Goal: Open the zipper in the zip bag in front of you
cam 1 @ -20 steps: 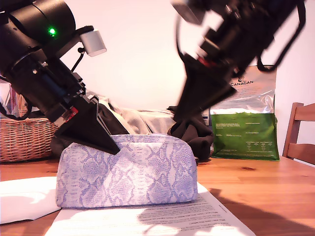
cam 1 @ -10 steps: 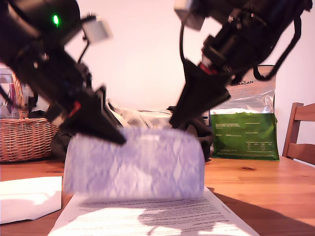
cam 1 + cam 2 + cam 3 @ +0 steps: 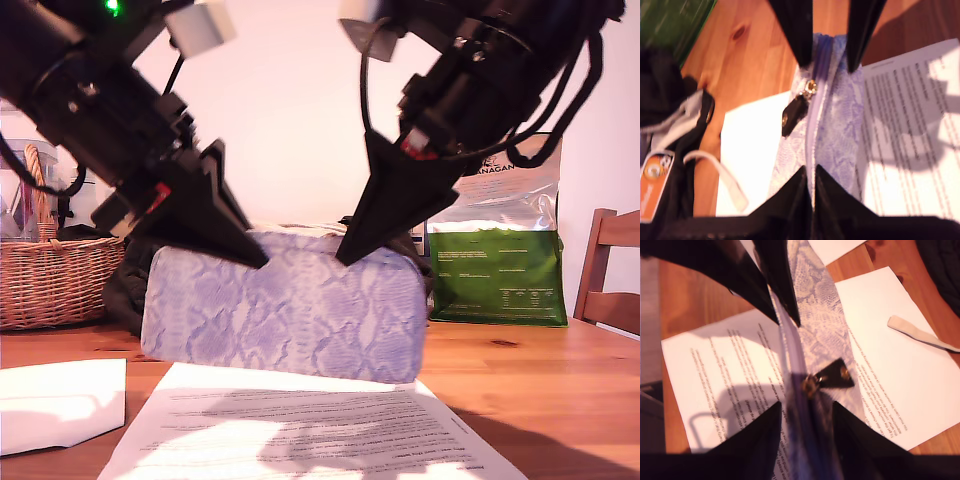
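the zip bag's [image 3: 285,310] ridge is hidden behind both end effector tips in the exterior view; the printed sheet's [image 3: 300,435] text is unreadable

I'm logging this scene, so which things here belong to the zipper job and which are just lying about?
Job: zip bag, zipper, black pull tab, my first gripper, my second gripper.
Lying about: wicker basket, green Canagan bag, printed sheet, blank paper, wooden chair.
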